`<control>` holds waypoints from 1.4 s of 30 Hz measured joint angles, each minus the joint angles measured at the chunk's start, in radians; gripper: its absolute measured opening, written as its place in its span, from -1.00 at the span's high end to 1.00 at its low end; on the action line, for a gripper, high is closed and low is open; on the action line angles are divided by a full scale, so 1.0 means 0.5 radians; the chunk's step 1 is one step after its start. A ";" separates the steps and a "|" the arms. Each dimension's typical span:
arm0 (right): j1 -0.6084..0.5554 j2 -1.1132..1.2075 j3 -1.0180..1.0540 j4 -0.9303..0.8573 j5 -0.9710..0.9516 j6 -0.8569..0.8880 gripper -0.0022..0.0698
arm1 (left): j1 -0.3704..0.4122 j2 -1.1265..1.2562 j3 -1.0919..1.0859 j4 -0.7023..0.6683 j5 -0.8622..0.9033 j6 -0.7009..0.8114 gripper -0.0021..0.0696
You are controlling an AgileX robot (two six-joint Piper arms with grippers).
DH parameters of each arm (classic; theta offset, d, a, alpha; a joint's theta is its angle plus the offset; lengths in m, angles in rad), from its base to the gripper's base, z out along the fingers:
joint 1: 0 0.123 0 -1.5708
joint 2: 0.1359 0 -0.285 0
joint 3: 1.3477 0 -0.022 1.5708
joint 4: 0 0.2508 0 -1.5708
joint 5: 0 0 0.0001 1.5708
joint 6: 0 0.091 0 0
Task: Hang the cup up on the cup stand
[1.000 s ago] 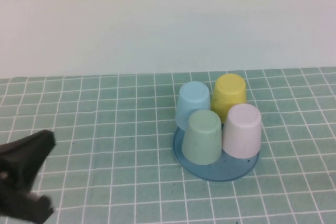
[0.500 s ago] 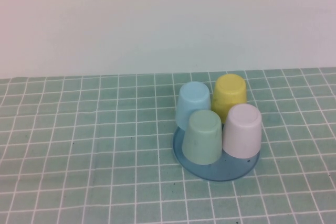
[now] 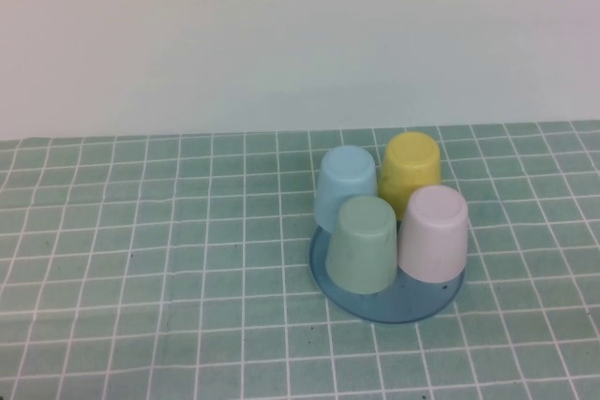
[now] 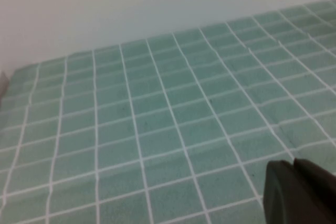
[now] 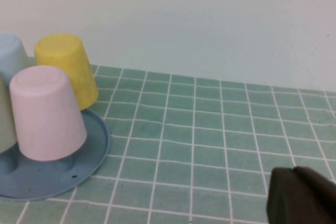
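Note:
The pale pink cup (image 3: pixel 433 231) stands upside down on the front right of the round blue cup stand (image 3: pixel 412 304). Its peg is hidden under it. It also shows in the right wrist view (image 5: pixel 47 111), on the stand's blue tray (image 5: pixel 37 174). Neither gripper shows in the high view. My left gripper (image 4: pixel 293 162) is shut and empty over bare green tiles, with the stand out of its view. My right gripper (image 5: pixel 293 170) is shut and empty, high over the tiles and well apart from the stand, on the pink cup's side.
A pale green cup (image 3: pixel 364 243), a light blue cup (image 3: pixel 345 185) and a yellow cup (image 3: pixel 411 170) also sit upside down on the stand. A white wall runs along the far edge of the green tiled table (image 3: pixel 169 259).
The left gripper, seen at the lower left of the high view a second ago, has drawn back out of that view. The cups and stand have not moved.

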 joint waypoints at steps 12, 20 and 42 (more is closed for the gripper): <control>0.000 0.000 0.000 0.001 0.000 0.000 0.94 | 0.000 0.000 0.000 -0.041 -0.009 -0.016 0.94; -0.005 0.000 0.000 0.001 0.000 0.000 0.94 | 0.000 0.000 0.000 -0.041 -0.009 -0.019 0.94; -0.818 -0.003 0.091 0.754 -0.318 -0.674 0.94 | 0.000 0.000 0.000 -0.041 -0.016 -0.019 0.94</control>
